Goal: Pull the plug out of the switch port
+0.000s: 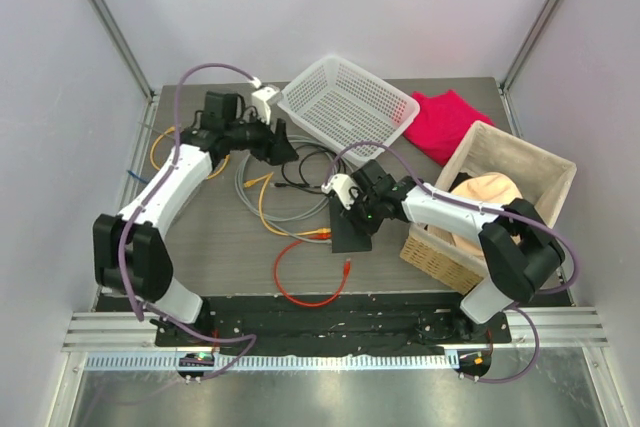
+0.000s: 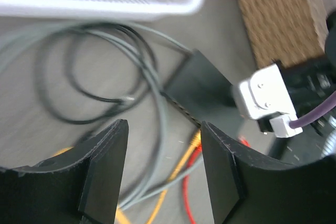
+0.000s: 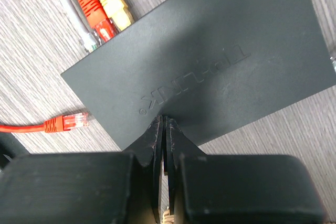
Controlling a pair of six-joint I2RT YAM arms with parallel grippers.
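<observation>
The right end effector [image 3: 164,123], closed, is seemingly pinning the switch [image 3: 210,56]; the left end effector [image 2: 164,135], spread apart, is needing to grip one plug [image 3: 113,3] squarely, pulling straight.

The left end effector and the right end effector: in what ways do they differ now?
The left end effector is open, while the right end effector is shut on nothing. The left one hangs above the loose cables; the right one rests its tips on the top of the switch. Both are black.
</observation>
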